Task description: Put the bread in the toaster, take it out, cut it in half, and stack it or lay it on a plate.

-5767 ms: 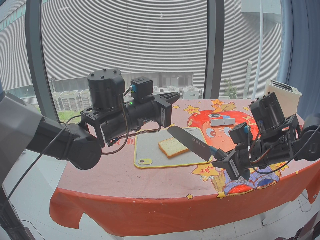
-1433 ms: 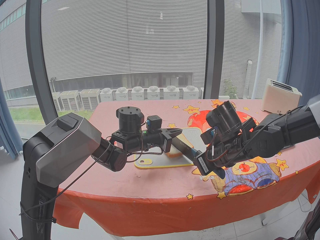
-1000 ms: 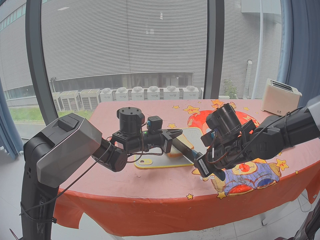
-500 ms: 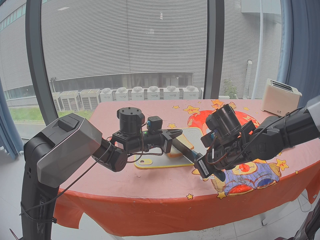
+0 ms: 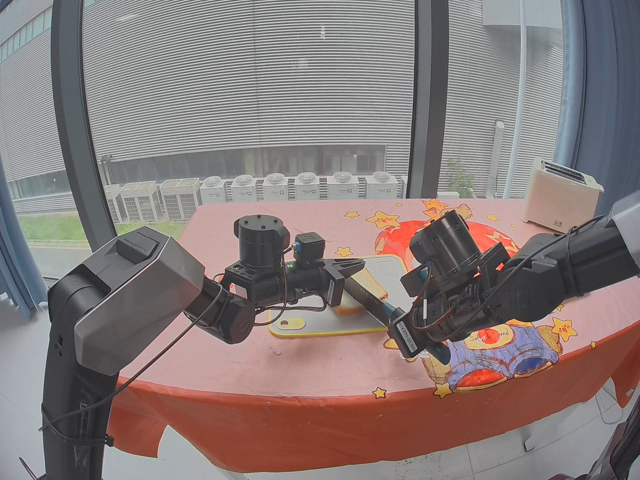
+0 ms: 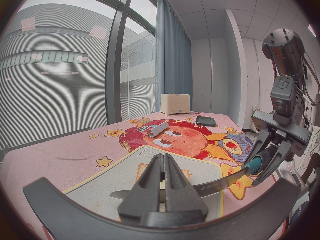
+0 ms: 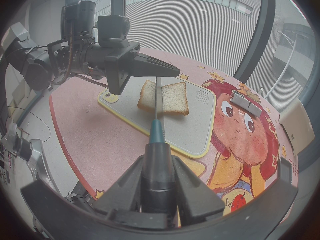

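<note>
- Tall windows onto a grey ribbed building stand behind one tabletop (image 5: 320, 368) covered by an orange cartoon cloth.
- One left end effector (image 5: 357, 265) reaches in low and level from the left. Its two fingers are pressed together with nothing between them. The tips are over the bread; whether they touch it I cannot tell.
- One cutting board (image 7: 186, 130) lies under that end effector and carries one slice of bread (image 7: 173, 97), flat, directly beneath the fingertips.
- One knife (image 7: 156, 130) crosses the middle of the slice, blade on edge. It runs from the right end effector toward the left one's tips.
- One right end effector (image 7: 157, 160) angles down toward the board from the right, clamped on the knife's handle.
- One small grey block (image 7: 246, 104) sits on the cloth beyond the right end effector, apart from the board.
- One pale toaster (image 5: 562, 193) stands well behind the right end effector at the tabletop's back corner, and one dark tray (image 6: 205, 120) lies near it.
</note>
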Motion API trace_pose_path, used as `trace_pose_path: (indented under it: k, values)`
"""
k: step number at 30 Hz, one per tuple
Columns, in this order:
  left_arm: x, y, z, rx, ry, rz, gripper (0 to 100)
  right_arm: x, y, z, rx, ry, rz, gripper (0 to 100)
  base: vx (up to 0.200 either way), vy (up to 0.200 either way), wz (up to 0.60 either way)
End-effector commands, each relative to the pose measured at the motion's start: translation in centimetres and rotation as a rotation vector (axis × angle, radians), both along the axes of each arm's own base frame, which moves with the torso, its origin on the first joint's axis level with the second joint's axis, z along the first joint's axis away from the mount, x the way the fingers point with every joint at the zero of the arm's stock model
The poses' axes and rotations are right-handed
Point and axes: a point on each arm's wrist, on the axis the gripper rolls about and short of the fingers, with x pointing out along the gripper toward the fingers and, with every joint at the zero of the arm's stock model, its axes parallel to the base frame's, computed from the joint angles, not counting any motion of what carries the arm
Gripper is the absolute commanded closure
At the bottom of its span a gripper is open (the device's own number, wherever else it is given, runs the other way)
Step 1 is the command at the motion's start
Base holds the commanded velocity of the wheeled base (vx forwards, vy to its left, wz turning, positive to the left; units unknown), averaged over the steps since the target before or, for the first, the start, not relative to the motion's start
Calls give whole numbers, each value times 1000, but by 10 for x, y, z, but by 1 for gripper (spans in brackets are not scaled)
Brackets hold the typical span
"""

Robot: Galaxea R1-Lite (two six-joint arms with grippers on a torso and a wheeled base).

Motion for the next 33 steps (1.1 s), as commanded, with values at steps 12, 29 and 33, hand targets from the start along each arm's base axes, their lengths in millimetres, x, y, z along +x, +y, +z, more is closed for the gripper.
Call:
trace_pose_path:
  k: [12,29,33]
  values:
    - [1,0,1,-6,-11,0,100,0,-1,4,5,-11,-6,100,0,0,0]
    - [3,3,16,-41,-67,12,100,-1,-3,11,22,-26,-16,100,0,0,0]
    - [4,3,18,-43,-73,13,100,-1,-4,10,19,-22,-16,100,0,0,0]
